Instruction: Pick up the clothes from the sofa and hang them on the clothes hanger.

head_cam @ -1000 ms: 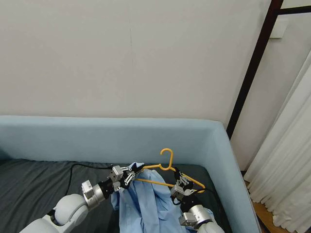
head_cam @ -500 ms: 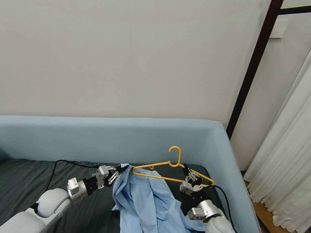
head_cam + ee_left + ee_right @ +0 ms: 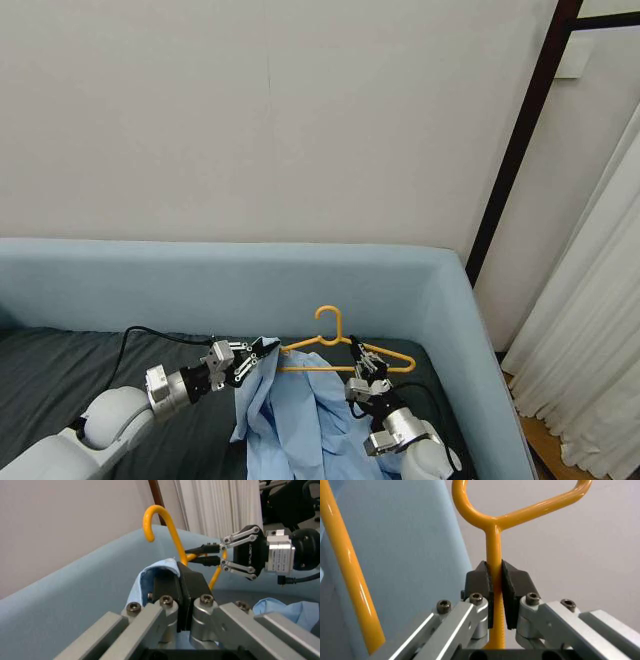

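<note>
A light blue shirt [image 3: 290, 420] hangs in folds over the sofa's dark seat, held up by my left gripper at the left end of a yellow hanger [image 3: 330, 352]. My left gripper [image 3: 258, 355] reaches in from the left and is shut on the shirt's upper edge [image 3: 155, 573] beside the hanger's left arm. My right gripper [image 3: 364, 365] comes up from below and is shut on the hanger's thin bar [image 3: 494, 547], just right of the hook [image 3: 159, 521]. From the left wrist, the right gripper [image 3: 210, 555] shows pinching the hanger behind the cloth.
The sofa's pale blue backrest [image 3: 200, 285] runs behind the arms and turns into a side arm [image 3: 480, 370] at the right. A dark vertical pole [image 3: 515, 150] stands by the wall, with white curtains [image 3: 600, 330] beyond. The dark seat cushion [image 3: 60, 380] lies to the left.
The hanger has swung back left and sits more level. My left gripper, which had pulled the cloth out leftward, has moved right again toward the hanger. Both grips held.
</note>
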Robot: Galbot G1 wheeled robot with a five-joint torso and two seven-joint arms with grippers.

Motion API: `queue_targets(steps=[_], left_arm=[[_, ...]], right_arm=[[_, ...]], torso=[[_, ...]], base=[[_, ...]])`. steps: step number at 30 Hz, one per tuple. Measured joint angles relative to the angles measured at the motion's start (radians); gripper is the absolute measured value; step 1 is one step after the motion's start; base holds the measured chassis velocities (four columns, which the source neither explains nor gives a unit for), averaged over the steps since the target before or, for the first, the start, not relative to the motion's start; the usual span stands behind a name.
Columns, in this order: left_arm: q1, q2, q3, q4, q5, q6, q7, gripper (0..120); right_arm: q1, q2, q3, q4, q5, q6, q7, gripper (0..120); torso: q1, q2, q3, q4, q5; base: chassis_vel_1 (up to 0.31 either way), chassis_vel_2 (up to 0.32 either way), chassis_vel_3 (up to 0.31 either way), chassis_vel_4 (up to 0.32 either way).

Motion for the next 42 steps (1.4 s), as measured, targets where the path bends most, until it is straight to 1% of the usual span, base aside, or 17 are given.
queue_targets(steps=[3, 5, 6, 7, 10, 12, 19, 21, 24, 27, 32, 36, 37, 40, 42], left_arm=[[-0.006, -0.004, 0.002, 0.002, 0.000, 0.001, 0.003, 0], [-0.007, -0.005, 0.002, 0.003, 0.000, 0.001, 0.003, 0], [-0.011, -0.007, 0.004, 0.008, -0.001, 0.002, 0.008, 0], [-0.013, -0.007, 0.005, 0.009, -0.001, 0.002, 0.011, 0], [-0.016, -0.005, 0.005, 0.010, -0.003, 0.002, 0.016, 0], [-0.021, 0.000, 0.005, 0.011, -0.006, 0.002, 0.021, 0], [-0.040, 0.015, -0.002, 0.025, -0.011, 0.002, 0.033, 0], [-0.040, 0.014, -0.003, 0.019, -0.012, 0.002, 0.033, 0], [-0.043, 0.017, -0.014, -0.010, -0.023, 0.002, 0.037, 0], [-0.046, 0.030, -0.025, -0.020, -0.031, 0.002, 0.046, 0], [-0.043, 0.036, -0.017, -0.021, -0.032, -0.001, 0.049, 0], [-0.030, 0.019, 0.006, -0.027, -0.025, -0.004, 0.062, 0], [-0.030, 0.019, 0.006, -0.027, -0.025, -0.004, 0.062, 0], [-0.017, 0.016, 0.008, -0.033, -0.016, -0.008, 0.084, 0], [-0.015, 0.016, 0.008, -0.034, -0.015, -0.010, 0.089, 0]], right_arm=[[0.019, 0.012, -0.003, -0.023, -0.028, 0.051, 0.007, 5], [0.022, 0.014, -0.003, -0.027, -0.032, 0.059, 0.008, 5], [0.034, 0.023, -0.004, -0.043, -0.055, 0.099, 0.010, 5], [0.040, 0.027, -0.002, -0.051, -0.072, 0.118, 0.010, 5], [0.045, 0.032, 0.001, -0.059, -0.093, 0.139, 0.010, 5], [0.048, 0.037, 0.003, -0.064, -0.113, 0.156, 0.010, 5], [0.057, 0.048, 0.037, -0.076, -0.206, 0.277, 0.002, 5], [0.061, 0.054, 0.039, -0.079, -0.213, 0.291, 0.002, 5], [0.067, 0.075, 0.070, -0.086, -0.280, 0.349, -0.014, 5], [0.067, 0.076, 0.087, -0.098, -0.300, 0.362, -0.033, 5], [0.057, 0.071, 0.069, -0.087, -0.239, 0.376, -0.042, 5], [0.064, 0.071, 0.012, -0.069, -0.095, 0.386, -0.033, 5], [0.064, 0.071, 0.012, -0.069, -0.095, 0.386, -0.033, 5], [0.072, 0.071, -0.030, -0.066, 0.034, 0.383, -0.018, 5], [0.073, 0.071, -0.037, -0.066, 0.057, 0.380, -0.015, 5]], torso=[[0.000, 0.000, 0.000, 0.0000, 0.0000], [0.000, 0.000, 0.000, 0.0000, 0.0000], [0.000, 0.000, 0.000, -0.0001, -0.0001], [0.000, 0.000, 0.000, -0.0001, 0.0000], [0.000, 0.000, 0.000, -0.0001, -0.0001], [0.000, 0.000, 0.000, -0.0001, 0.0000], [0.000, 0.000, 0.000, -0.0001, 0.0000], [0.000, 0.000, 0.000, -0.0001, -0.0001], [0.000, 0.000, 0.000, 0.0000, -0.0001], [0.000, 0.000, 0.000, -0.0001, 0.0001], [0.000, 0.000, 0.000, -0.0002, 0.0001], [0.000, 0.000, 0.000, -0.0001, 0.0000], [0.000, 0.000, 0.000, -0.0001, 0.0000], [0.000, 0.000, 0.000, -0.0001, 0.0000], [0.000, 0.000, 0.000, -0.0001, 0.0000]], base=[[0.000, 0.000, 0.000, 0.000], [0.000, 0.000, 0.000, 0.000], [0.000, 0.000, 0.000, 0.000], [0.000, 0.000, 0.000, 0.000], [0.000, 0.000, 0.000, 0.000], [0.000, 0.000, 0.000, 0.000], [0.000, 0.000, 0.000, 0.000], [0.000, 0.000, 0.000, 0.000], [0.000, 0.000, 0.000, 0.000], [0.000, 0.000, 0.000, 0.000], [0.000, 0.000, 0.000, 0.000], [0.000, 0.000, 0.000, 0.000], [0.000, 0.000, 0.000, 0.000], [0.000, 0.000, 0.000, 0.000], [0.000, 0.000, 0.000, 0.000]])
